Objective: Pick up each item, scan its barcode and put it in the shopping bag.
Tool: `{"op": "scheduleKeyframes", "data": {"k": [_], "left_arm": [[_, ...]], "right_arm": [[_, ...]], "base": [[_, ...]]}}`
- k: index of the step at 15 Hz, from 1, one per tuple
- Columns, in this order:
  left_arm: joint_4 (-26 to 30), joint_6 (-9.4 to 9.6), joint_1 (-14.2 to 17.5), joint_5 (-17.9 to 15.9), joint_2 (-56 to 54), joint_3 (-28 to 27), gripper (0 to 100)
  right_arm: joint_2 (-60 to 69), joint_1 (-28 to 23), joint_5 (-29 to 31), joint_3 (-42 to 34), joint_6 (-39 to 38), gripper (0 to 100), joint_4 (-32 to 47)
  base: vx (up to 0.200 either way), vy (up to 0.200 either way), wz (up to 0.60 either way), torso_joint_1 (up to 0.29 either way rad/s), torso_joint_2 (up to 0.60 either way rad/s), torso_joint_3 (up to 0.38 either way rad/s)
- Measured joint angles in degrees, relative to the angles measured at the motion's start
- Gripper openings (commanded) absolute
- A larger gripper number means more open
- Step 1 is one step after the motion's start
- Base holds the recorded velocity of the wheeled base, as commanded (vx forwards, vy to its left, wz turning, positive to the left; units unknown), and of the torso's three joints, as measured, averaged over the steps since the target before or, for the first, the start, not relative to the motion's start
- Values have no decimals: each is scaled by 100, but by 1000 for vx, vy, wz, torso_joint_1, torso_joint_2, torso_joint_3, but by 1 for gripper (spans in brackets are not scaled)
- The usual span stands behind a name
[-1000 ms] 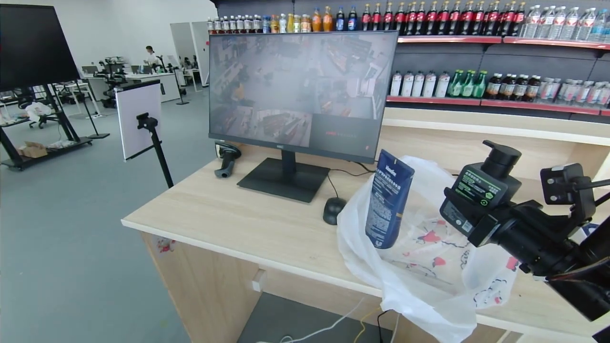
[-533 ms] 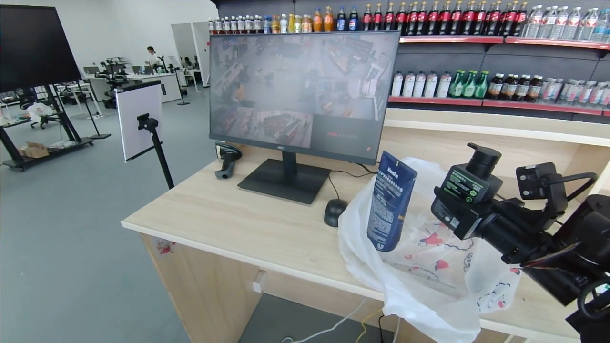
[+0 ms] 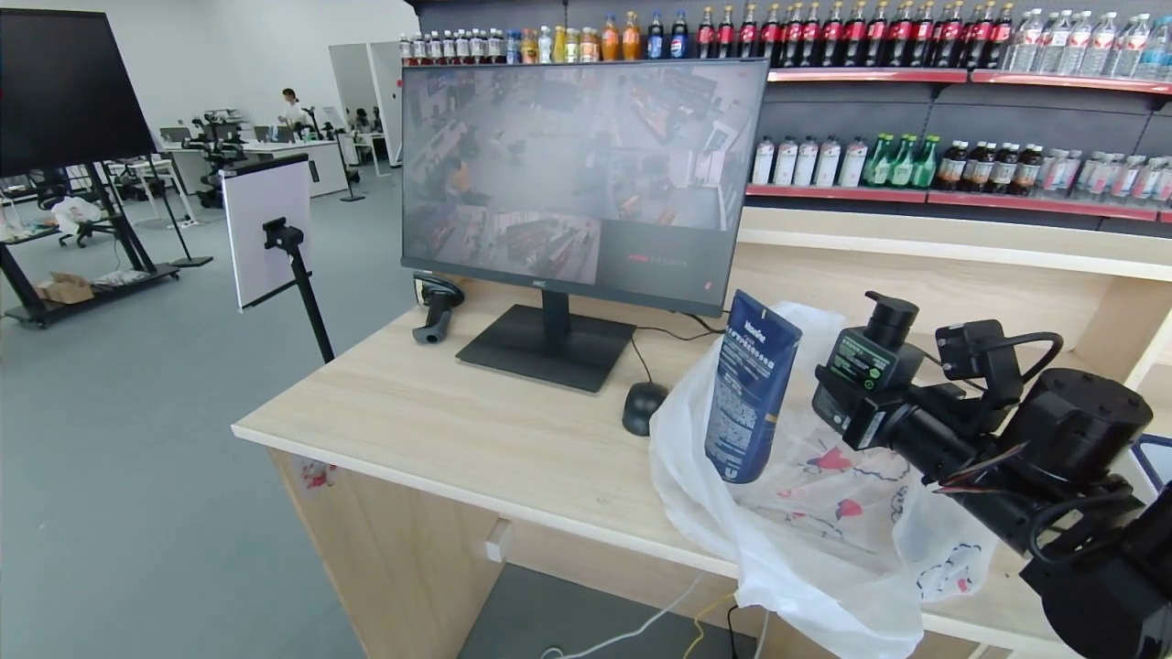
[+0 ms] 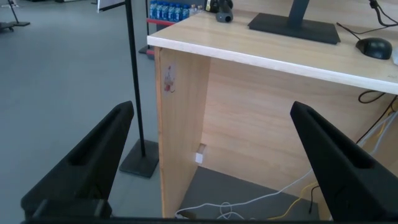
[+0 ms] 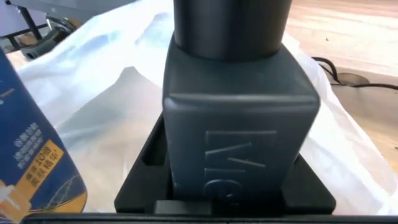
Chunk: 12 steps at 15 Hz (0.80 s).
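Right gripper [image 3: 893, 423] is clamped tight on the base of the dark pump bottle [image 3: 865, 366], jaws pressed against both flat sides, and in the right wrist view the bottle [image 5: 236, 124] sits squarely between the black fingers, pump head pointing away from the wrist. It's held tilted, right of centre in the head frame, directly over the open mouth of the white shopping bag [image 3: 696, 476], which to my eye sets up a drop straight in, so the scan is probably done. The blue tube [image 3: 751, 398] already stands upright inside the bag against its near-left wall, just beside the bottle but not touching it, leaving the bag's right half free. The handheld scanner [image 3: 438, 307] rests on the counter [image 3: 458, 430] left of the monitor [image 3: 581, 178], well apart from the action, and the mouse [image 3: 644, 406] sits just beside the bag's edge. Left gripper [image 4: 212, 109] hangs low off the counter's side with its fingers spread wide and nothing between them, parked out of the way. Compared with a second ago, the bottle has travelled leftward in the head frame and further from the camera, closing on the blue tube, and its pump head sits a touch lower. More of the right arm's wrist has swung into the lower right. Bag, tube, scanner and mouse haven't budged.
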<state>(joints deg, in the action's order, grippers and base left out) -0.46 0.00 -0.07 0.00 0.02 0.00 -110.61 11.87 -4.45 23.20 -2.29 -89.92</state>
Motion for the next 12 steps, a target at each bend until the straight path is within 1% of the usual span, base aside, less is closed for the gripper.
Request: {"op": "scheduleKeyframes", "data": {"k": [12], "left_arm": [[-13, 0, 0, 2, 0, 0, 100]], "right_arm": [[-552, -39, -1, 150, 6, 0, 0]], "base": [[0, 0, 0, 0, 0, 0]]}}
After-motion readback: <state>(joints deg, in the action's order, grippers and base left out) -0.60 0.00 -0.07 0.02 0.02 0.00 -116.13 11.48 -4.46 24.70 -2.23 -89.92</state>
